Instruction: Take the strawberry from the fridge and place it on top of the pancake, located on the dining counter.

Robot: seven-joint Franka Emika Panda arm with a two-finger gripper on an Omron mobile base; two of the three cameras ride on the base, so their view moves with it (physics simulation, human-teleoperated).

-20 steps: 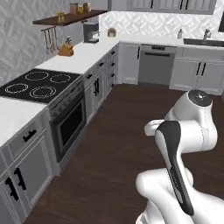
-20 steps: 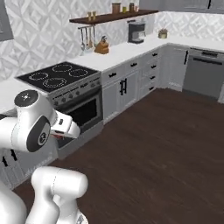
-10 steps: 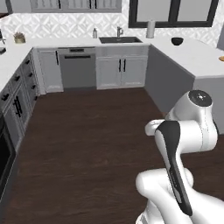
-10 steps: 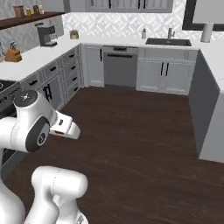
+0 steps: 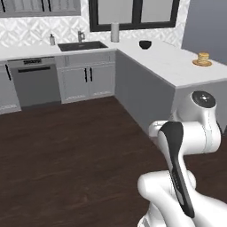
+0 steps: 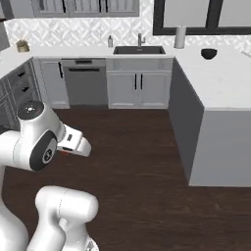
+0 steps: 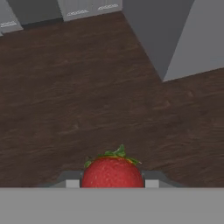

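In the hand view my gripper (image 7: 112,182) is shut on the red strawberry (image 7: 113,171), whose green leaves point up, above a dark wooden floor. The pancake (image 5: 203,58) is a small tan stack on an orange-brown plate. It sits at the far right of the dining counter (image 5: 173,64), whose white top also stretches along the right (image 6: 225,83). My arm is folded close to the base, well short of the counter, with the white hand (image 6: 74,143) low at the right in the left base view. The fridge is out of view.
A black bowl (image 5: 145,44) and a white cylinder (image 5: 115,32) stand at the counter's far end. A sink (image 5: 82,45), grey cabinets and a dishwasher (image 5: 33,84) line the back wall. The counter's grey base (image 6: 187,122) rises from the dark floor (image 5: 75,150).
The base has turned, so both base views swung from the stove wall past the sink corner to the dining counter. The arm keeps its folded pose with the strawberry still gripped.
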